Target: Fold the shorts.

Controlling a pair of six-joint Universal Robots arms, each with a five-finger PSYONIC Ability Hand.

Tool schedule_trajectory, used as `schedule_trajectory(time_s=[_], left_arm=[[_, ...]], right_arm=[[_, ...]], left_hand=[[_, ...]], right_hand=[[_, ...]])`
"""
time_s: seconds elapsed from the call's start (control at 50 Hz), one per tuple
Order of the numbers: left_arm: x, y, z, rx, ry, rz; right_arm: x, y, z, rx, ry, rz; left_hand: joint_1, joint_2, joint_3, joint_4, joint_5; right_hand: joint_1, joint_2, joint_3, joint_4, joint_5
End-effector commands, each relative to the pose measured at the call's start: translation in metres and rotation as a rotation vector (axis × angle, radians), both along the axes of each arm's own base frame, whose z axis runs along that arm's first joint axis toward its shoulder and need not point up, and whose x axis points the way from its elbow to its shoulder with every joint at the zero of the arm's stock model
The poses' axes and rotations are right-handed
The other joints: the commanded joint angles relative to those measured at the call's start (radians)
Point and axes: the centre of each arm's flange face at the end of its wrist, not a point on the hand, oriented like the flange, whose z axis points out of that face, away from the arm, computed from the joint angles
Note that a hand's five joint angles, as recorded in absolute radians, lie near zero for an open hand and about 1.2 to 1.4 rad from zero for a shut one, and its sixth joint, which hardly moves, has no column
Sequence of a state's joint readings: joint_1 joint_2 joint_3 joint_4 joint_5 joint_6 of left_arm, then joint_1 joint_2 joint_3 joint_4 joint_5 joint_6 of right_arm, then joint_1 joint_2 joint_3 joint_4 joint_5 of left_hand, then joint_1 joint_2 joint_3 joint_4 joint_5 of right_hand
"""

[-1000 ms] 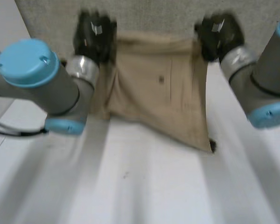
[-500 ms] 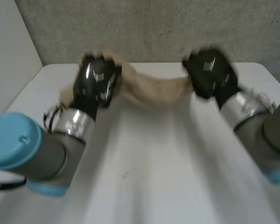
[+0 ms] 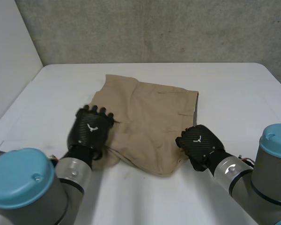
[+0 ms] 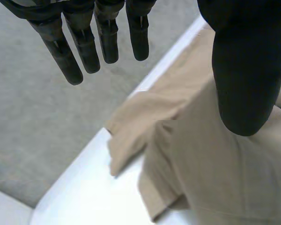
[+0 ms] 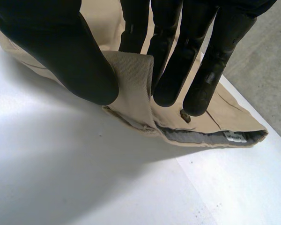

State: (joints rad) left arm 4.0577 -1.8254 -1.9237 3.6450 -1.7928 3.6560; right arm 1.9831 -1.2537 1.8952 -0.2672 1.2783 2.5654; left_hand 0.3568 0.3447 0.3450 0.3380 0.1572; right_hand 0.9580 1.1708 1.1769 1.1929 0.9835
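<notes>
The tan shorts [image 3: 150, 122] lie flat on the white table [image 3: 234, 89], doubled over, with the waistband [image 5: 210, 136] along their right side. My left hand [image 3: 90, 133] is above the near left edge of the shorts, open. In the left wrist view its fingers [image 4: 84, 42] are straight and apart from the thumb, and the cloth [image 4: 215, 154] lies loose below them. My right hand [image 3: 200, 145] is at the near right corner, shut on it. There a fold of cloth [image 5: 131, 89] is pinched between the thumb [image 5: 61, 51] and the fingers.
A grey wall [image 3: 154, 28] rises behind the table's far edge, and a pale wall [image 3: 9, 56] stands at the left. Bare table surface [image 3: 145, 201] stretches between my arms near me and to the right of the shorts.
Both hands brought the shorts from hanging in the air at the far side down onto the table, toward me. My left hand has opened and let go of the cloth.
</notes>
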Motion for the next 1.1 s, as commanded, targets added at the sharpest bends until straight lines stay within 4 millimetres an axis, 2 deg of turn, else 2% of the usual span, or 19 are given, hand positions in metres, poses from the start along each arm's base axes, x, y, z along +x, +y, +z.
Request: schedule_trajectory(time_s=[0.02,0.08,0.18,0.26,0.38,0.48,0.62,0.86,1.0,1.1], left_arm=[[0.017,0.016,0.024,0.014,0.167,0.026],[0.025,0.016,0.027,0.043,0.232,0.053],[0.059,-0.007,0.023,0.181,0.332,0.179],[0.070,-0.015,0.013,0.358,0.416,0.170],[0.079,-0.022,0.005,0.525,0.514,0.148],[0.079,-0.026,-0.009,0.570,0.513,0.168],[0.078,-0.034,-0.015,0.531,0.499,0.197],[0.055,-0.038,-0.032,0.566,0.459,0.154],[0.040,-0.043,-0.034,0.564,0.449,0.113],[0.036,-0.049,-0.035,0.565,0.445,0.108]], right_arm=[[-0.006,-0.008,0.002,0.018,-0.034,-0.050],[-0.010,-0.013,0.002,0.031,-0.050,-0.076],[-0.011,-0.014,0.003,0.033,-0.056,-0.080],[-0.011,-0.015,0.003,0.033,-0.057,-0.080],[-0.010,-0.015,0.003,0.032,-0.057,-0.078],[-0.010,-0.014,0.003,0.033,-0.056,-0.080],[-0.011,-0.013,0.002,0.037,-0.055,-0.078],[-0.010,-0.013,0.002,0.036,-0.056,-0.077],[-0.011,-0.014,0.002,0.036,-0.057,-0.079],[-0.011,-0.014,0.002,0.037,-0.058,-0.076]], left_hand=[[-0.002,0.010,0.009,0.016,0.023],[0.006,0.019,0.018,0.025,0.031],[0.117,0.130,0.129,0.136,0.142],[0.349,0.361,0.361,0.368,0.374],[0.373,0.386,0.385,0.392,0.398],[0.370,0.383,0.382,0.389,0.396],[0.376,0.388,0.388,0.395,0.401],[0.370,0.383,0.382,0.389,0.396],[0.356,0.368,0.368,0.375,0.381],[0.359,0.371,0.371,0.378,0.384]], right_hand=[[0.438,0.225,0.219,0.203,0.238],[0.438,0.225,0.219,0.203,0.238],[0.438,0.225,0.219,0.203,0.238],[0.438,0.225,0.219,0.203,0.238],[0.438,0.225,0.219,0.203,0.238],[0.438,0.225,0.219,0.203,0.238],[0.438,0.225,0.219,0.203,0.238],[0.438,0.225,0.219,0.203,0.238],[0.438,0.225,0.219,0.203,0.238],[0.438,0.225,0.219,0.203,0.238]])
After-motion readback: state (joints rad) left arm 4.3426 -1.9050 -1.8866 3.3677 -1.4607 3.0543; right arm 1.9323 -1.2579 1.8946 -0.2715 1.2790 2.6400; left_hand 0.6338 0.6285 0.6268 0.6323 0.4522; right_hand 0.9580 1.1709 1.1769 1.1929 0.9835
